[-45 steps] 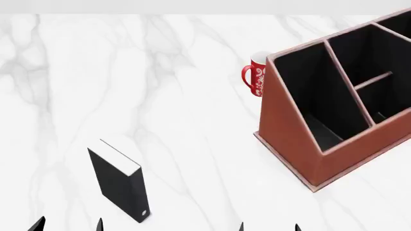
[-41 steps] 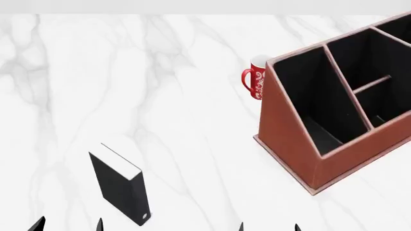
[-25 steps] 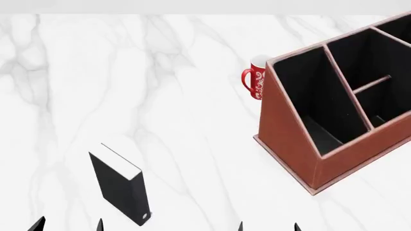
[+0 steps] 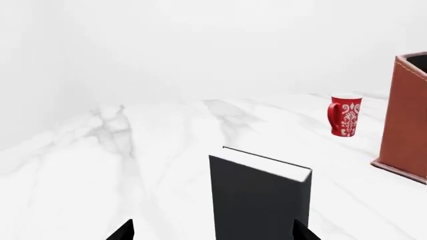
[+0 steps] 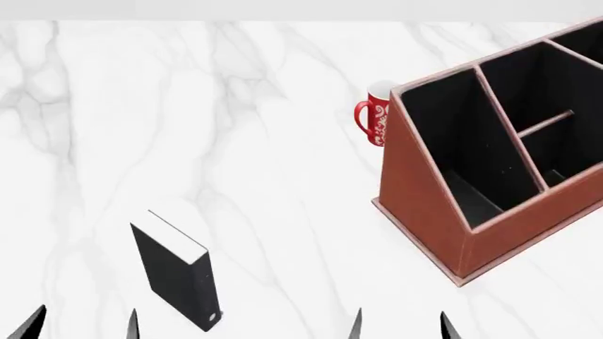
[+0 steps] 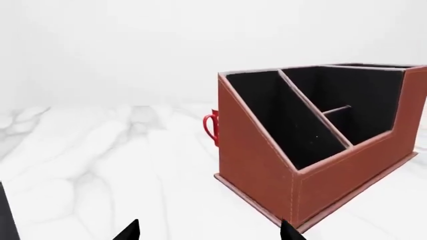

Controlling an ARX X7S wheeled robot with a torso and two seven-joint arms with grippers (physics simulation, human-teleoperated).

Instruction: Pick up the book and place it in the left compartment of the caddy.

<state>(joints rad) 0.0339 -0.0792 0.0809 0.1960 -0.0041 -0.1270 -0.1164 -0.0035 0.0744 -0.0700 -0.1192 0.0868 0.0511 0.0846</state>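
Standing upright, the book [image 5: 176,277] shows no legible lettering; both tools gape, left tool [image 4: 212,231], right tool [image 6: 209,230].

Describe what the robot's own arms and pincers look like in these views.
Only the fingertips show. The left pincer and right pincer each appear as two plain black, pointed, blade-like tips, matte and unmarked. No cables, labels or arm links are visible in any view; the wrist views show the same dark pointed tips.

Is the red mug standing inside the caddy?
No, the red mug stands on the table just outside the caddy, beside its slanted wall.
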